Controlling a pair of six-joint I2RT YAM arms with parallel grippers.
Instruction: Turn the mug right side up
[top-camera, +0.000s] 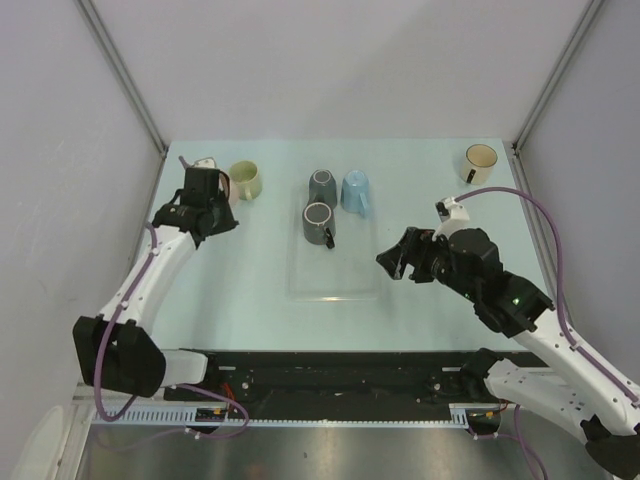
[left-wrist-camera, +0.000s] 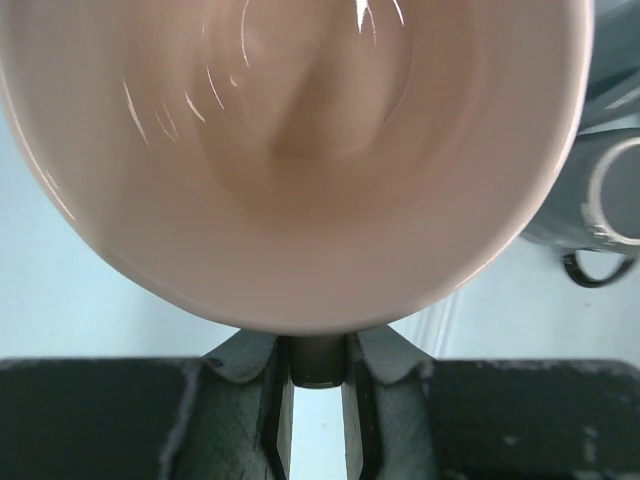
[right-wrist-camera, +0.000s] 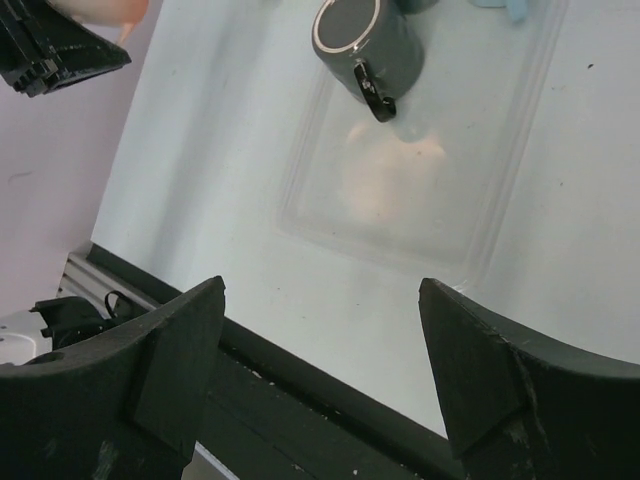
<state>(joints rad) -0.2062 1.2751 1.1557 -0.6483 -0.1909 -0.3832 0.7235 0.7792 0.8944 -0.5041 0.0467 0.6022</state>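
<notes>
Cream glazed ceramic mug (top-camera: 245, 180) hung above the pale table's (top-camera: 240, 290) far left, mouth facing the nearer left gripper (left-wrist-camera: 318, 365), whose jaws pinched narrowly on its handle, apparently holding it; the right gripper (right-wrist-camera: 320, 290) gaped wide, well apart.

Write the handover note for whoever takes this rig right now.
Left gripper: shut on the cream mug above the far left of the table. Its wrist view looks straight into the mug's mouth, blurred.
Right gripper: open and empty, over the table just right of the clear tray.
Done: mug gripped, mouth not facing down.
Left: it is still held up off the table. Set it upright, release, pull back.
Also there: grey mugs and blue mug at the tray's far end, second cream mug far right.
</notes>
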